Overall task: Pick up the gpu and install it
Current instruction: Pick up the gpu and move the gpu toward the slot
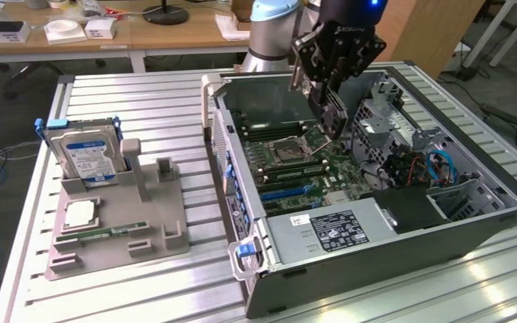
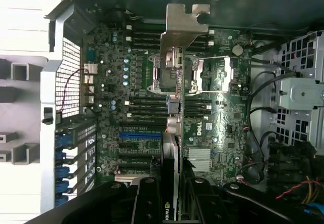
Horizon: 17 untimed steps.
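Now arm [image 1: 272, 27] above open case [image 1: 375, 249], fingers [image 2: 149, 204] pointing down, clamping gpu [image 2: 183, 24].

A table [image 1: 142, 111] of pale ribbed metal slats carries two things directly. An open dark computer case [image 1: 366, 272] lies on its side with its open face upward, filling the part of the table toward the exterior view's right. On the exterior view's left of the case, near it but parted from it by a narrow strip of bare slats, a grey moulded holder block [image 1: 155, 225] sits flat on the same slats.
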Each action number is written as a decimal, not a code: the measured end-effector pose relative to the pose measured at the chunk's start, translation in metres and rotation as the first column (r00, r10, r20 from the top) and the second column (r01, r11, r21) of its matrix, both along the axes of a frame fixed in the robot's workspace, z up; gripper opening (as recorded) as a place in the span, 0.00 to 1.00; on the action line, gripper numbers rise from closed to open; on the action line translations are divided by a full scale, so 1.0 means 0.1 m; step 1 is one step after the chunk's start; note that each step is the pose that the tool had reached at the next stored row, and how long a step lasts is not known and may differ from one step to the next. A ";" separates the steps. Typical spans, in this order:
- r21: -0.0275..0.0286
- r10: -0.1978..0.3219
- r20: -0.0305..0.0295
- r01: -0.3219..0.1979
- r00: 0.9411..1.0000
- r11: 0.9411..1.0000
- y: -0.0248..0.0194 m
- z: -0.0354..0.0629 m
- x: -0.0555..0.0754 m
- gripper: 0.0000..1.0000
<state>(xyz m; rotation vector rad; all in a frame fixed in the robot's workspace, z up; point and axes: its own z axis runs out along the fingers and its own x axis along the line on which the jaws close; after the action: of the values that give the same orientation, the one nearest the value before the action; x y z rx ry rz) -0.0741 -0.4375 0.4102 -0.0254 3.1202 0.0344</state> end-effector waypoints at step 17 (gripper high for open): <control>0.000 0.000 0.000 0.000 1.000 1.000 0.000 0.000 0.23 0.26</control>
<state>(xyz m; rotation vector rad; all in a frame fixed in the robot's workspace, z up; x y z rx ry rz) -0.0507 -0.4375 0.4102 -0.0254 3.1201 0.0344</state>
